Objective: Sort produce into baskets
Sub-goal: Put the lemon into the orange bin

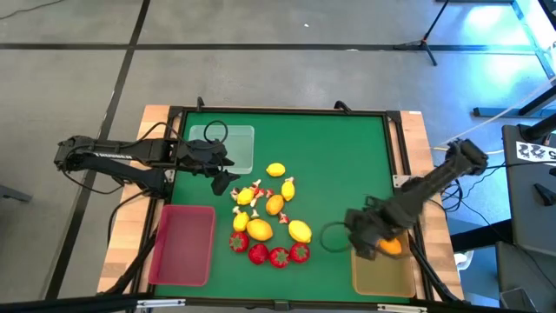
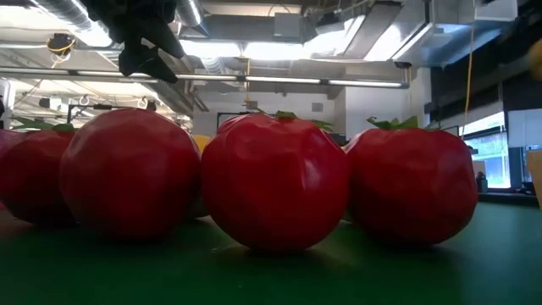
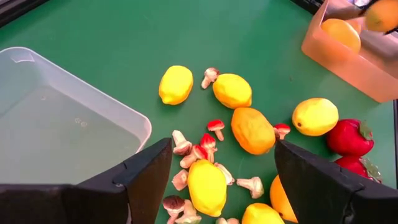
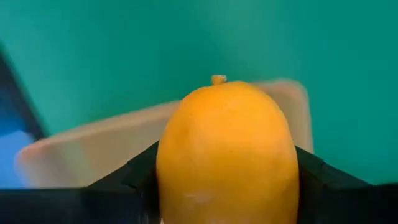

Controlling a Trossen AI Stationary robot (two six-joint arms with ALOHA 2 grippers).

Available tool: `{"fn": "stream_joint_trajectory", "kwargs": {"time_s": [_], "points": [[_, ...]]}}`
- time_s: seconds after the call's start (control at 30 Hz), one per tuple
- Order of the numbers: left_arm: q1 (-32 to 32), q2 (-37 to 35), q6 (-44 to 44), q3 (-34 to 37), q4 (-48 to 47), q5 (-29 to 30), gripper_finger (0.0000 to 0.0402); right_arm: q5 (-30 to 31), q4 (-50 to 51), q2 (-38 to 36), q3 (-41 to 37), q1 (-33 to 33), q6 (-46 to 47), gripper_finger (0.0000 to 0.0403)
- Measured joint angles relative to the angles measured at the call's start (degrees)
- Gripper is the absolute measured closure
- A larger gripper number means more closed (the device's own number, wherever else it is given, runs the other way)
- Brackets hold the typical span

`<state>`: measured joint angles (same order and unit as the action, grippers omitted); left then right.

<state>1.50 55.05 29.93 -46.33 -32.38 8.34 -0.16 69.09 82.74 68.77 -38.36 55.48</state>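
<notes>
Tan basket [image 1: 382, 274]: right tool [image 1: 388, 244] above it, clamped on orange fruit [image 4: 227, 152]
Clear basket [image 1: 234, 148]: empty; left tool [image 3: 217, 180] fingers apart
Worktop [image 1: 347, 156]: green

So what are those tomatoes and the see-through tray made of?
The tomatoes look like hard moulded plastic: faceted, glossy red skins catching the ceiling lights. The tray seems to be thin clear plastic, since the green mat shows through its smooth walls. Neither can be confirmed by sight alone.

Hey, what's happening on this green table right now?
The right pincer is shut on an orange fruit over the tan basket. The left pincer hangs open by the clear basket, above the lemons and mushroom bits. The red basket looks empty.
</notes>
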Motion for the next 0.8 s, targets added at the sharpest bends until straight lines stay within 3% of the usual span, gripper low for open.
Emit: {"fn": "stream_joint_trajectory", "kwargs": {"time_s": [0.23, 0.47, 0.6, 0.8], "points": [[0.00, 0.00, 0.17, -0.02, 0.00, -0.01, 0.0123, 2.64, 4.16, -2.90, 0.00, -13.27, 26.07, 0.0178], [-0.02, 0.45, 0.06, 0.00, 0.03, -0.01, 0.0123, 3.68, 4.86, -2.77, -1.39, -22.24, 45.14, 0.0178], [-0.02, 1.17, -0.11, 0.00, 0.00, 0.00, 0.0123, 5.81, 0.52, -2.77, -3.49, -24.51, 51.66, 0.0177], [0.00, 2.86, -0.26, 0.00, 0.02, -0.02, 0.0123, 7.19, -6.12, -2.75, -6.47, -24.25, 52.28, 0.0177]]}}
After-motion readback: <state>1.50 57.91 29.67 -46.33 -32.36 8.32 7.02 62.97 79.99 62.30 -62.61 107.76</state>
